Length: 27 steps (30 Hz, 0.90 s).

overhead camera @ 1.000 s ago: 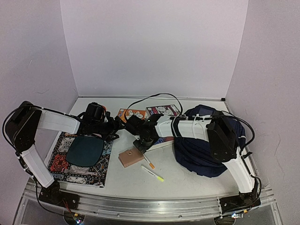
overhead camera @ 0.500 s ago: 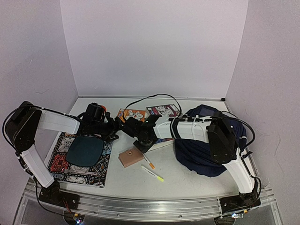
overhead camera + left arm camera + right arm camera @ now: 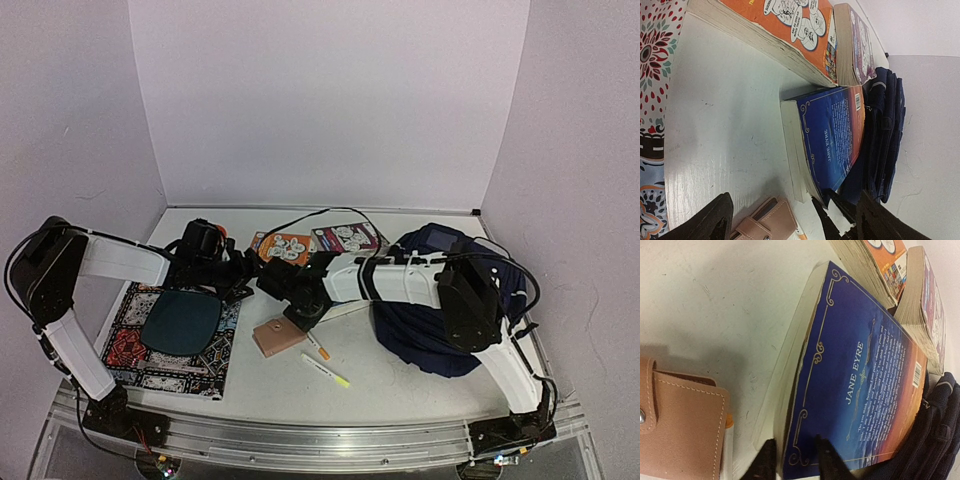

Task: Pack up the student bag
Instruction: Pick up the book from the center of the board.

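Currently, listed left to right. Patterned mat (image 3: 130,350): nine o'clock side of the table (image 3: 400,385), with a dark oval pad (image 3: 182,320) lying on it; unmoved. Left gripper (image 3: 238,280): jaws spread wide, nothing between them, unchanged over the last second. Tan wallet (image 3: 278,337): at six o'clock of the right gripper. Right gripper (image 3: 795,460): the changed item. It has reached farther toward nine o'clock, and its fingers have drawn in around the near corner of the blue book (image 3: 855,375), one by the page edge and one on the cover. Whether they already clamp it cannot be told. Student bag (image 3: 430,340): three o'clock side of the table, slumped, just beside the blue book's far end. Judgement: the book pick is under way, and the book is not yet in the bag.
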### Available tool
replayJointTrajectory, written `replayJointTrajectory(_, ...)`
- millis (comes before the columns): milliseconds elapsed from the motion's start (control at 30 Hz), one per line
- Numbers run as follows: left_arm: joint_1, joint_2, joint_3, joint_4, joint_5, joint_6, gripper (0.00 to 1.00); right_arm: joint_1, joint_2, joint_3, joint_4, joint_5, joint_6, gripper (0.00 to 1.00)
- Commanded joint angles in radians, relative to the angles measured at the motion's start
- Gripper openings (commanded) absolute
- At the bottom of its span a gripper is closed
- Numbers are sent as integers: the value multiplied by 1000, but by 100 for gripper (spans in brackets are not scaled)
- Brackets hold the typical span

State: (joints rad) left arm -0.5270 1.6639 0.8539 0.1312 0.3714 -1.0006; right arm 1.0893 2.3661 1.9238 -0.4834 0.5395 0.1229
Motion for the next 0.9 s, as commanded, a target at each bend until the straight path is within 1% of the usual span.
replayJointTrajectory(0,2,-40,-7,10,0,-3,86,-14,-18,17,-116,53,-16,4)
replayJointTrajectory(67,2,-38,-2,10,4,-8,87,-13,-43,22,-116,51,-20,0)
replayJointTrajectory(267,1,-29,25,11,15,-21,87,-15,-133,33,-113,56,-23,0)
replayJointTrajectory(467,-6,-4,59,16,28,-38,89,-17,-185,34,-108,48,-27,0)
replayJointTrajectory(867,-35,103,179,35,44,-97,97,-41,-300,0,-46,0,-12,0)
